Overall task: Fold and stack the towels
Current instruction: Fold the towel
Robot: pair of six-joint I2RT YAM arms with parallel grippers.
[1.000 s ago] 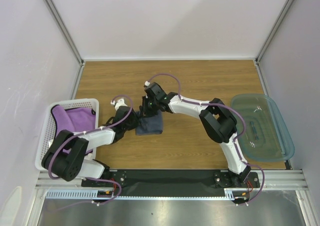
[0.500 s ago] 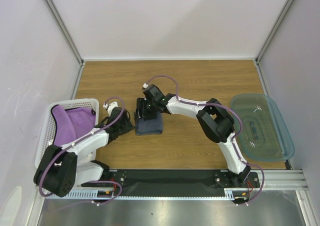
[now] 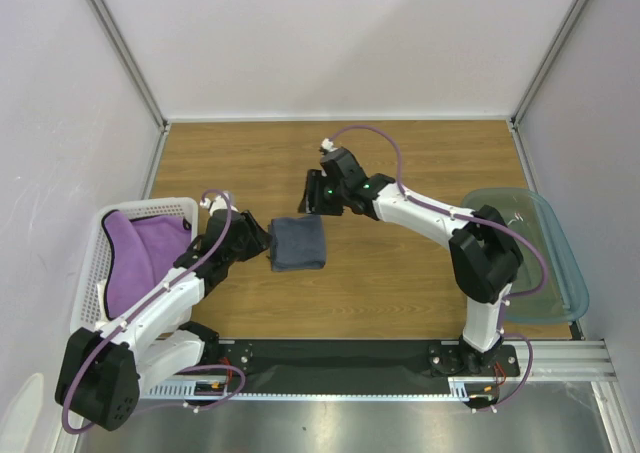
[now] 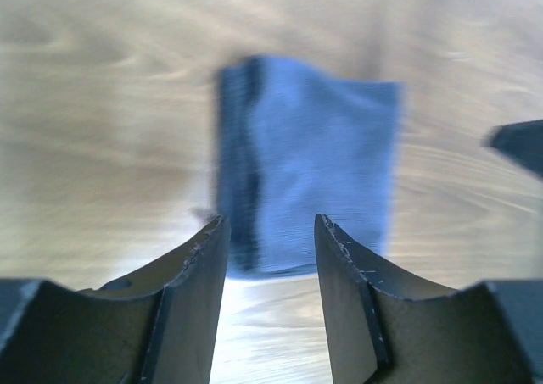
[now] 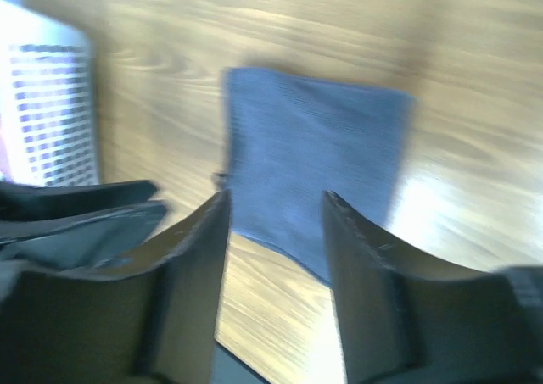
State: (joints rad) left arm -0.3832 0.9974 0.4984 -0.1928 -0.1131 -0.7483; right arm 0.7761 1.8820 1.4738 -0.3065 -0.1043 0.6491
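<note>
A dark navy towel (image 3: 298, 243) lies folded into a small rectangle on the wooden table, free of both grippers. In the top view my left gripper (image 3: 258, 239) is open just left of it, pointing at its left edge. My right gripper (image 3: 311, 199) is open above its far right corner, lifted off the cloth. The left wrist view shows the navy towel (image 4: 310, 159) beyond the open left gripper (image 4: 270, 223), whose fingers hold nothing. The right wrist view shows the navy towel (image 5: 314, 151) past the open right gripper (image 5: 276, 199). A purple towel (image 3: 150, 251) lies crumpled in the basket.
The white perforated basket (image 3: 150, 207) stands at the left table edge, close behind my left arm. A translucent teal bin (image 3: 560, 273) sits at the right edge. White walls enclose the table on three sides.
My right gripper opened and drew back up and to the right. My left gripper rose just left of the navy towel, which now lies flat.
</note>
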